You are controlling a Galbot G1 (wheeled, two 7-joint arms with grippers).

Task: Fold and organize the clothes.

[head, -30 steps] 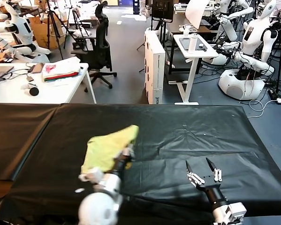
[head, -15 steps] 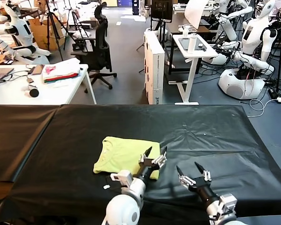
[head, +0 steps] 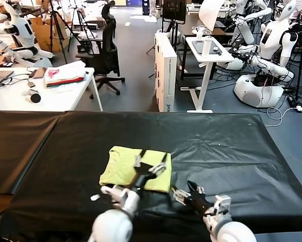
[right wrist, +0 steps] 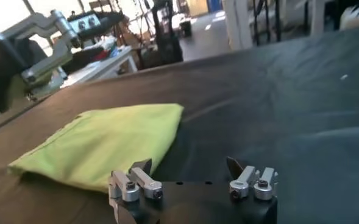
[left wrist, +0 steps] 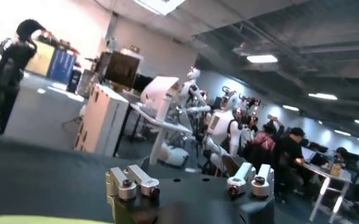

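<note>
Now both released: left hand (head: 152, 162) above folded lime T-shirt (head: 121, 166), right hand (head: 187, 191) beside; square edges gently.

Folded lime T-shirt (right wrist: 106, 145) on black tablecloth (right wrist: 277, 103), near open right gripper (right wrist: 188, 170)

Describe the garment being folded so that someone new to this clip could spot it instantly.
Start at the black-covered table filling the head view's lower half. On its near left-centre lies the T-shirt, a flat folded rectangle, with the left gripper open just above it. It is the only lime yellow-green item on the black cover.
</note>
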